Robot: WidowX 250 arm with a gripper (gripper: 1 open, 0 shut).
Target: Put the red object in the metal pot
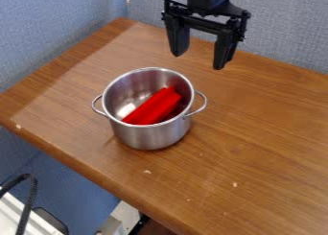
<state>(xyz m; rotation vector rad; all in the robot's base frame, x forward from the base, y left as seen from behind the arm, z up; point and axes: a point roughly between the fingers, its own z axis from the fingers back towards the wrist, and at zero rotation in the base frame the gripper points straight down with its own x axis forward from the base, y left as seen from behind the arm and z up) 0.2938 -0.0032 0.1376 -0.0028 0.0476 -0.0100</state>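
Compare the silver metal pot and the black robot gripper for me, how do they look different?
The round silver metal pot is shiny; the black robot gripper looks dull. The pot stands on the table, while the gripper hangs above, open. The pot holds the red object; the gripper holds nothing.

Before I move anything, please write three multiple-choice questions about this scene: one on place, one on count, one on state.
1. Where is the red object?
A) On the bare table
B) Inside the metal pot
C) In the hand

2. How many loop handles has the pot?
A) None
B) One
C) Two

3. How is the hand?
A) Open, holding nothing
B) Shut on the pot's rim
C) Shut on the red object

Key:
1. B: the red object lies within the pot's walls.
2. C: one loop shows on each side.
3. A: its fingers stand apart with nothing between them.
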